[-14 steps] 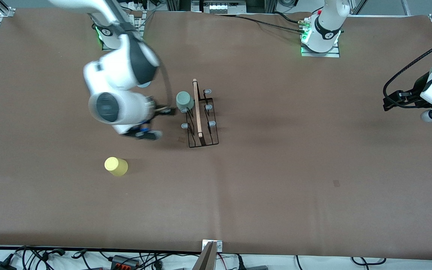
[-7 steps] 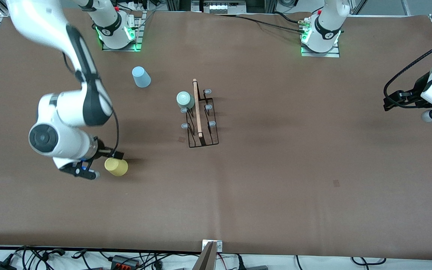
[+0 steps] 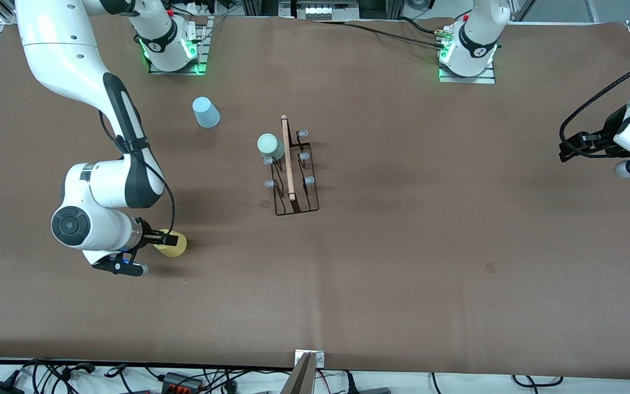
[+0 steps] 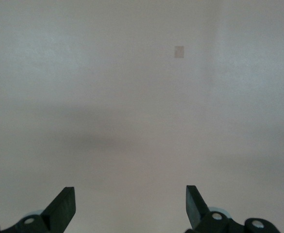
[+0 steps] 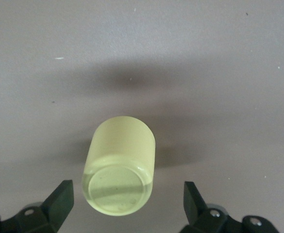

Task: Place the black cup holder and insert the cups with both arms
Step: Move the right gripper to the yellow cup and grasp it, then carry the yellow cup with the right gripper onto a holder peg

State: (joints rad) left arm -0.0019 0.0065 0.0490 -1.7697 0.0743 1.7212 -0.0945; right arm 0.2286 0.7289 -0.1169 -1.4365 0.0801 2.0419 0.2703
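Black cup holder (image 3: 292, 167) stands near the middle of the brown table (image 3: 430, 246), its wooden rod handle on top and a pale mint green cup (image 3: 269, 145) seated upside down on one of its pegs on the side toward the right arm's end. The yellow cup (image 5: 120, 165) is the one in hand: it sits upside down on the table, nearer the front camera than the rack and well apart from it, with the right gripper (image 5: 127, 206) lowered beside it, its fingers spread wide on either side of the cup and gripping nothing. A light blue cup (image 3: 205, 112) waits near the right arm's base, also untouched. The left gripper (image 4: 130, 206) hangs over bare table at the left arm's end, fingers wide apart and empty, that arm waiting. Judged from this, the next move calls for closing squarely on the yellow cup's wall, lifting it clear and carrying it to a free peg without knocking the rack.
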